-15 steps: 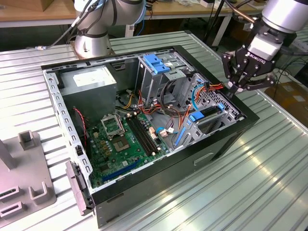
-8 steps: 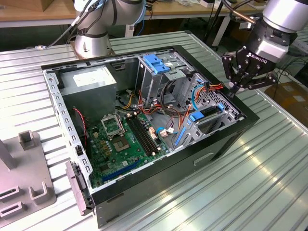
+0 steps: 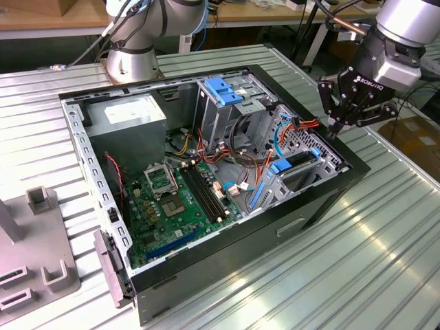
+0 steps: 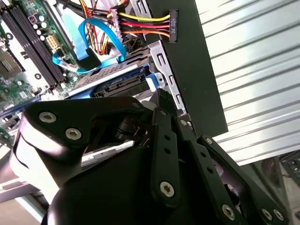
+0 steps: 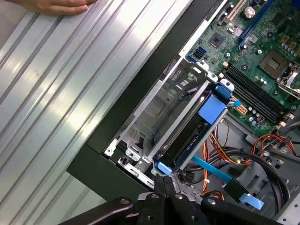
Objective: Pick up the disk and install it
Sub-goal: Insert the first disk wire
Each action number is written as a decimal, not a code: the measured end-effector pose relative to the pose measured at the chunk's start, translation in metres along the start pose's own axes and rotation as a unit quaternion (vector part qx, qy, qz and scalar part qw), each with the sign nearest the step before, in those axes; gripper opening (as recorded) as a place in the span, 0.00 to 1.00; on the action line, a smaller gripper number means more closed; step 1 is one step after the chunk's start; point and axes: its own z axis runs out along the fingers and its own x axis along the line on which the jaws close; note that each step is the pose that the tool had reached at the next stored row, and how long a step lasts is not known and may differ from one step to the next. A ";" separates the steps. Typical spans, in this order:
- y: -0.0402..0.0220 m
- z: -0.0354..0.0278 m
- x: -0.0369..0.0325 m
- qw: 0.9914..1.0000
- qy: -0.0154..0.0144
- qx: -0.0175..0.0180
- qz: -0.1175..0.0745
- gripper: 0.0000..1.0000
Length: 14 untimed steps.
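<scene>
Exterior view: the gripper [image 3: 334, 129] hangs over the computer case's [image 3: 323, 199] edge on the exterior view's right. Its fingers are pinched together on nothing, tips just above the disk [image 3: 300, 160], which sits on edge in its bay beside the motherboard [image 3: 175, 199]. Second wrist view gets you the close-up: closed tips right by the disk's [image 4: 117, 83] end, plus a blue cable [image 4: 86, 44] looping over it. First wrist view adds the disk [image 5: 187, 138] slotted into the metal cage [image 5: 161, 105], and a person's hand [image 5: 56, 5] on the ribbed table [image 5: 61, 93].
</scene>
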 end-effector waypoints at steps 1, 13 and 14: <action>-0.0002 0.0000 0.0001 1.000 0.000 0.000 -0.006 0.10; -0.0025 0.0000 0.0017 1.000 0.000 0.000 -0.022 0.10; -0.0025 0.0000 0.0017 1.000 0.000 0.000 -0.022 0.10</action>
